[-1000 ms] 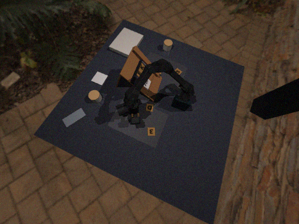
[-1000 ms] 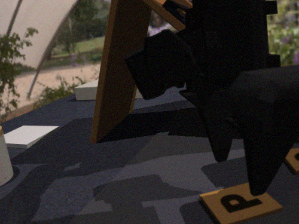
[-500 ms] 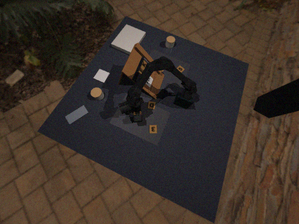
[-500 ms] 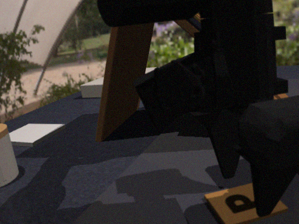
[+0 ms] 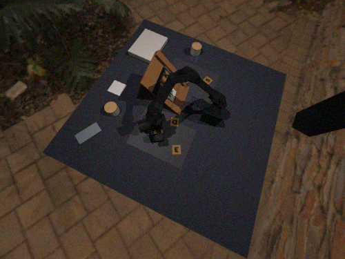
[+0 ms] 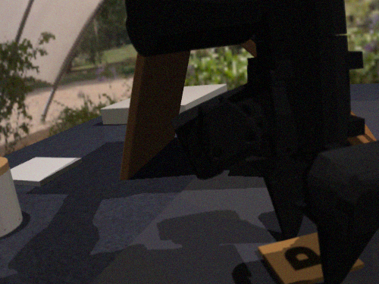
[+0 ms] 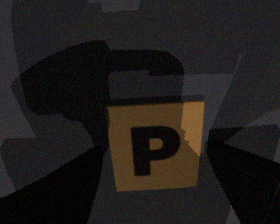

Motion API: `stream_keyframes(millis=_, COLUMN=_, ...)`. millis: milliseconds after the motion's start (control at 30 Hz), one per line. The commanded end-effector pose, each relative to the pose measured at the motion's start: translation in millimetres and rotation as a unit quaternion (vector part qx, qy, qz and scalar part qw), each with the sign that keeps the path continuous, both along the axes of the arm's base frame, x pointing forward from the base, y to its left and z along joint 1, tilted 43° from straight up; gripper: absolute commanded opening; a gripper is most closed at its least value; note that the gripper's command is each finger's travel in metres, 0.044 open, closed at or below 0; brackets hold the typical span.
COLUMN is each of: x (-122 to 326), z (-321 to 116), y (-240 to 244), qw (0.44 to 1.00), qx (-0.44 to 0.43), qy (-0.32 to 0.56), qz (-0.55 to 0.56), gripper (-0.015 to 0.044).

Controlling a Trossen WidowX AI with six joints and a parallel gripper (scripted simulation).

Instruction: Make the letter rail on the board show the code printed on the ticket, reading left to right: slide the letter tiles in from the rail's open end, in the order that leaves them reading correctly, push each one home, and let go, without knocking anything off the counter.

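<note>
The tile marked P (image 7: pixel 192 117) (image 6: pixel 274 254) lies flat on the counter, letter up. My gripper (image 7: pixel 155 150) (image 6: pixel 311 259) (image 5: pixel 157 133) is open and low over it, one fingertip on each side, with narrow gaps in the wrist view. A tile marked D (image 5: pixel 174 121), a tile whose mark looks like a 3 or turned E (image 5: pixel 176 150) and a tile that looks like G or 5 (image 5: pixel 208 80) lie on the counter. The tilted wooden board (image 5: pixel 150 73) (image 6: pixel 153 113) stands behind; my arm hides part of it. A white printed piece (image 5: pixel 172 93) shows there, its code unreadable.
A white slab (image 5: pixel 148 44) (image 6: pixel 114 114) lies at the back. Two wood-topped cylinders stand on the counter, one at the back (image 5: pixel 196 49) and one at the left (image 5: pixel 112 108) (image 6: pixel 7 204). A white square (image 5: pixel 116 88) (image 6: pixel 42 168) and a pale strip (image 5: pixel 87 132) lie near the left edge.
</note>
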State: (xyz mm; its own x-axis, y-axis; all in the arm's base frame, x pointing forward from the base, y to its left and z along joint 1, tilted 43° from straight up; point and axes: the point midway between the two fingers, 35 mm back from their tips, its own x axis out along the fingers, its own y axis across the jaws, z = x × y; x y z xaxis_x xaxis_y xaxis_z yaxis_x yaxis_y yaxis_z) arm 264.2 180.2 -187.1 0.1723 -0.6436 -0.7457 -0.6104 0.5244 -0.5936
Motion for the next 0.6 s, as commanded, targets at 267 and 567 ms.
stream_keyframes(millis=267, x=0.5, z=-0.4, y=0.1, qw=1.0, qx=0.0, qy=0.0, qz=0.003, gripper=0.0247)
stream_keyframes(millis=567, x=-0.6, z=3.7, y=3.3, qw=1.0, qx=0.0, qy=0.0, qz=0.003, gripper=0.005)
